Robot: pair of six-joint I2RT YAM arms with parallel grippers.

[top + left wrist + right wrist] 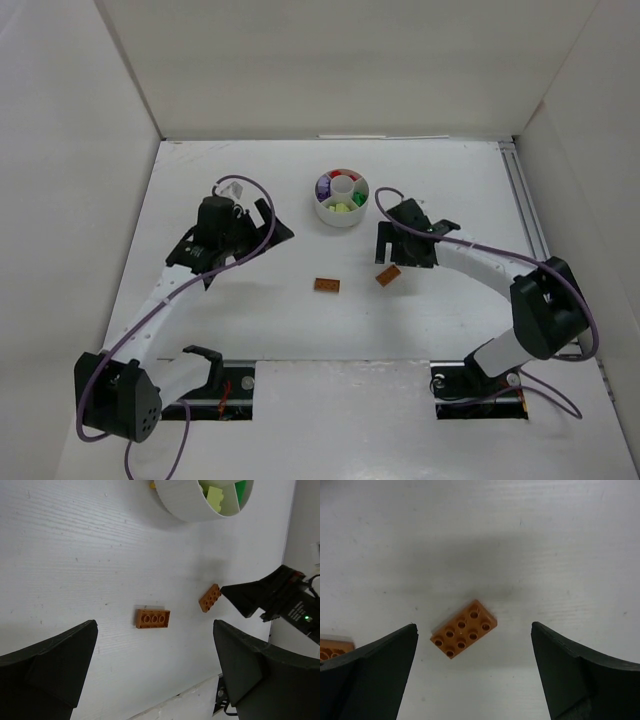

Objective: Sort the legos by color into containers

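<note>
- Right gripper [473, 629]: your jaws stand wide apart, low over the table [250, 300], and grip nothing.
- First orange-brown brick [464, 629]: it lies flat and askew on the table between the right fingers, touching neither.
- Second orange-brown brick [152, 618]: it lies flat, near the first brick but apart from it, on its left.
- Left gripper [155, 624]: your jaws stand wide and empty high over the table, to the left of the second brick and farther back.
- White dish [340, 220]: it sits beyond both bricks, with purple, red, green and lime legos in separate wedges.
</note>
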